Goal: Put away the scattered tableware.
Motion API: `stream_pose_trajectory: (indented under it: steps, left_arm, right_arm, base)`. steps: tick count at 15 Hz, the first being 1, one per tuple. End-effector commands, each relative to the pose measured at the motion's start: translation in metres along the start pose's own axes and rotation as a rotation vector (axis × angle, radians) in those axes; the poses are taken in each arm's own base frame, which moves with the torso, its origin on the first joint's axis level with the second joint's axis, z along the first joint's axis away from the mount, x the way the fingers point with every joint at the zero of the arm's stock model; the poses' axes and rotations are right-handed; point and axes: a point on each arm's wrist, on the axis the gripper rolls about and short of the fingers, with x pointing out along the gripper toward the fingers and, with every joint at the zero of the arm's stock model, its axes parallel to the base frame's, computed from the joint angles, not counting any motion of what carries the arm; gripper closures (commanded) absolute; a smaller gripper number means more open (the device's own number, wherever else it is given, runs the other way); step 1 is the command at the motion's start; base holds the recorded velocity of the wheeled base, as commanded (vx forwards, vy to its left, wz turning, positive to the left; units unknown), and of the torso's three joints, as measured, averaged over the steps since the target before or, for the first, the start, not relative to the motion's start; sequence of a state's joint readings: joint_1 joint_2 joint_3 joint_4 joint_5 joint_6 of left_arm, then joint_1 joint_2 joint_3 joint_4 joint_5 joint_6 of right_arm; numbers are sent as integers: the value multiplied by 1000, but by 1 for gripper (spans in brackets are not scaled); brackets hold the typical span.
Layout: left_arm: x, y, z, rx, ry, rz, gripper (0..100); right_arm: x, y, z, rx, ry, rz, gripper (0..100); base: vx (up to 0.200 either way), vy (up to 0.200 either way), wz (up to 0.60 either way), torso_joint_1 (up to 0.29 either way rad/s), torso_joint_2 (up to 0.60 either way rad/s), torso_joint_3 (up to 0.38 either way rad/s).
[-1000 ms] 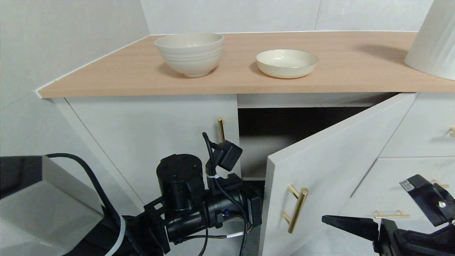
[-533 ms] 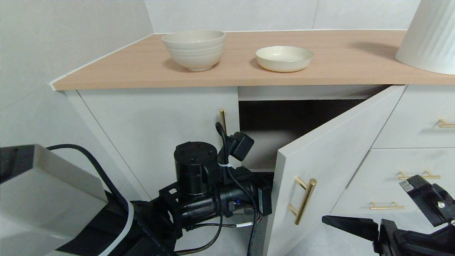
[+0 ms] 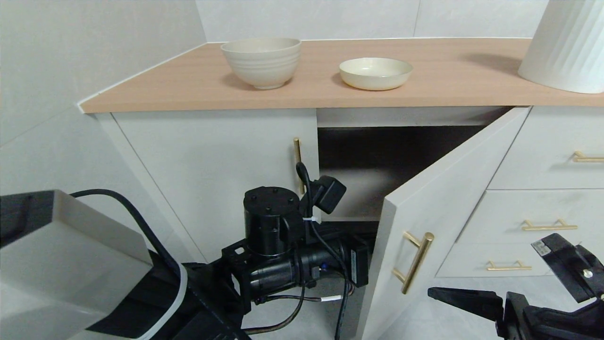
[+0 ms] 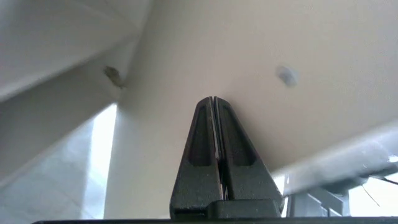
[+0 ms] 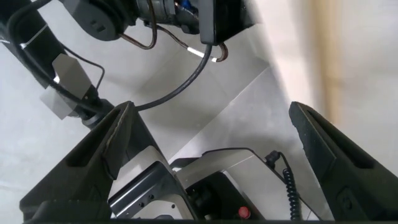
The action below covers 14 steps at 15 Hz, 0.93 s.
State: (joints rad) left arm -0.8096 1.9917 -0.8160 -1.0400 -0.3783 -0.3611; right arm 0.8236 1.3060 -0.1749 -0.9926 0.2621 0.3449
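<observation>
Two pieces of tableware stand on the wooden counter [image 3: 188, 89]: a deep ribbed cream bowl [image 3: 261, 61] and, to its right, a shallow cream bowl [image 3: 375, 73]. Below them the cabinet door [image 3: 439, 208] with a gold handle [image 3: 415, 262] stands part open, and the inside is dark. My left arm [image 3: 302, 250] sits low at the door's free edge. My left gripper [image 4: 213, 102] is shut with nothing in it, close to a pale flat panel. My right gripper [image 5: 210, 107] stands wide open and empty, low in front of the door; one finger [image 3: 465, 298] shows in the head view.
A tall white ribbed container [image 3: 561, 47] stands at the counter's right end. Drawers with gold handles [image 3: 547, 225] are to the right of the open door. The closed left door has a gold handle [image 3: 297, 160]. A wall borders the left side.
The head camera has drawn back, so the counter looks farther off. The cabinet door has swung wider, and my left arm has moved right with its edge. The right gripper has moved along with the head camera.
</observation>
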Motion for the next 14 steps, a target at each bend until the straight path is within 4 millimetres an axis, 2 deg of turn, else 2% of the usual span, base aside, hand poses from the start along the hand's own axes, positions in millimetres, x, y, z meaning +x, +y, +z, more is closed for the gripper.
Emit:
stream_pose_trajectory:
  steps: [1,6,11,14]
  left_arm:
    - [2,0,2,3,-2,0,100]
    - [20,9,3,-6,20,13,100]
    - [22,11,1,-7,25,15,100]
    - [25,11,5,-6,24,14,100]
  right_arm:
    - [0,0,0,0,0,0,0]
    - [0,0,0,-2,0,2,0]
    - [0,0,0,-2,-1,4,0]
    - [-1,1,0,-4,-3,6,0]
  base:
    - [0,0,0,0,0,0]
    - [0,0,0,0,0,0]
    - [0,0,0,0,0,0]
    - [-200,0,0,9,-1,2]
